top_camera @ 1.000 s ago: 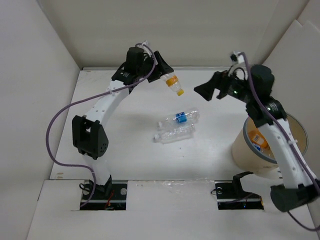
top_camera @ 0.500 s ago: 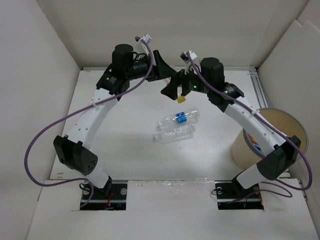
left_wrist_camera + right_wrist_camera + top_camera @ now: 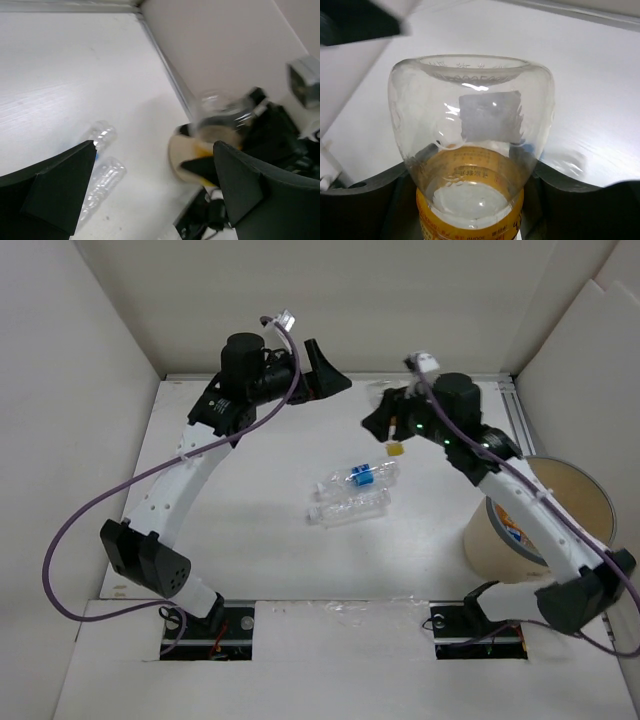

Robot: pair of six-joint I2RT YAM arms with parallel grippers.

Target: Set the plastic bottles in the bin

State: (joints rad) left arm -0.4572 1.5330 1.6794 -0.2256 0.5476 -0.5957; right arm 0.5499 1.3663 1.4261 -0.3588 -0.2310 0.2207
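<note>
We see the right gripper (image 3: 388,428) closed on the yellow-label bottle (image 3: 470,140), which it holds in the air above the far part of the table (image 3: 250,490). Its fingers (image 3: 360,210) press the labelled part from both sides. The bottle's clear base faces the wrist camera, and in the top view its yellow end hangs below the gripper. The left gripper (image 3: 335,378) hangs near it on the left, close to the back wall and not touching it. Its jaws are spread wide with nothing between them, and through that gap its own camera looks at the held bottle. Two more bottles lie on their sides near the middle of the table, on the near side of both grippers. These are the blue-label bottle (image 3: 360,477) and, just beside it and closer to us, the plain bottle (image 3: 348,508). They lie roughly parallel, and we cannot tell whether they touch. The bin (image 3: 492,545) stands upright at the right edge of the table, well apart from the held bottle, and the right arm crosses above its rim in the top view. Inside the bin we glimpse an orange item (image 3: 512,525), too hidden to identify.
</note>
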